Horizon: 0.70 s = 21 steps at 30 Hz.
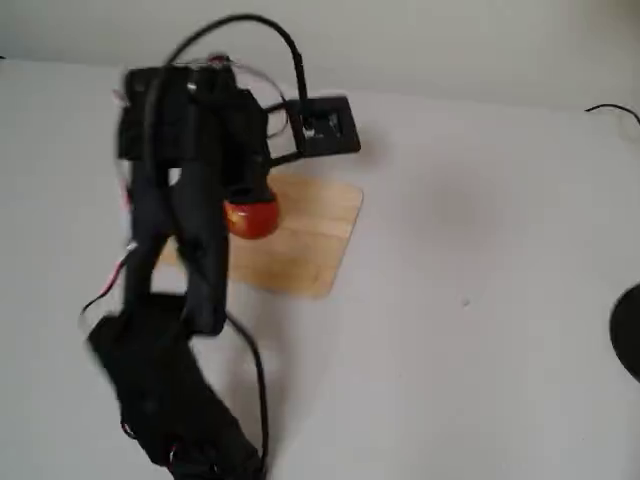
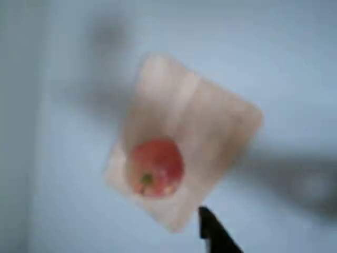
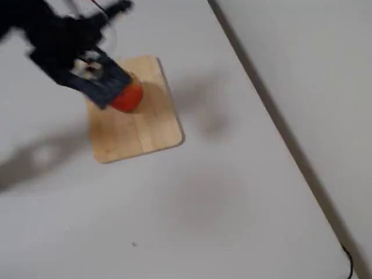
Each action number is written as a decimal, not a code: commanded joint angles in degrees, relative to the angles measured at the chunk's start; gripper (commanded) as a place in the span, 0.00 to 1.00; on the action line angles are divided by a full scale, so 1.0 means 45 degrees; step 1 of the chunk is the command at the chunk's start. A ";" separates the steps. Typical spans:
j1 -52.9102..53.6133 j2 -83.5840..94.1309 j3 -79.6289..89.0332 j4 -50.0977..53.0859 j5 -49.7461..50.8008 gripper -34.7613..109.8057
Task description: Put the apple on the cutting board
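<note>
White tabletop (image 3: 244, 192) carries the cutting board (image 3: 142, 131), where the apple (image 2: 155, 167) sits near one corner. Above it hangs the black gripper (image 3: 107, 87); blur hides whether it is open or clamped. My judgement: a passing finger could roll the apple off the near edge.

We see a red apple (image 2: 155, 167) with yellowish flecks and a greenish stem spot, a pale tan board (image 3: 135, 119) with faint plank stripes, a black arm (image 1: 185, 230), and a plain white table (image 3: 232, 197).
</note>
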 commanded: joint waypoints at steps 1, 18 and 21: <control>0.0840 0.5176 0.2539 0.0488 0.0176 0.79; 0.5117 1.9824 2.0430 -0.4258 0.0977 0.24; 0.5801 2.0703 2.2773 -0.5293 0.0859 0.24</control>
